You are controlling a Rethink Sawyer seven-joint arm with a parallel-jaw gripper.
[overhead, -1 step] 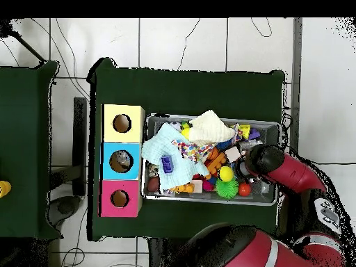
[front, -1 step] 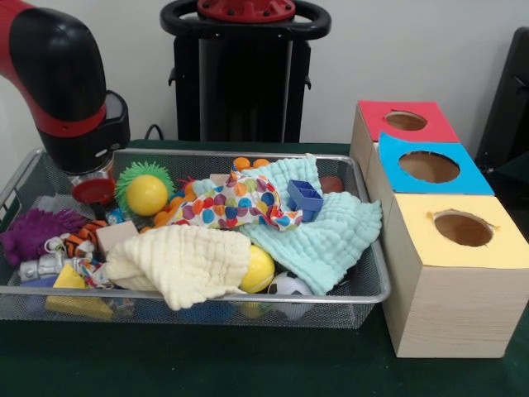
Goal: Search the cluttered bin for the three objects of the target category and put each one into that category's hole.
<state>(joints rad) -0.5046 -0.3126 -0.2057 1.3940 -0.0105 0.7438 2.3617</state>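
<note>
Big glossy arm (front, -1 step: 62, 83) here — red shell up top, then a fat black rounded link with a thin red band circling it. Below that sits a silvery collar and a small red disc (front, -1 step: 93, 190). From overhead, the shoulder shows broad red casing with grey patches — black joints between.

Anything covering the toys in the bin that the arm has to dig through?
Yes. Three cloths lie over the pile in the bin: a cream cloth at the front, a mint cloth toward the boxes, and a polka-dot cloth in the middle.
</note>
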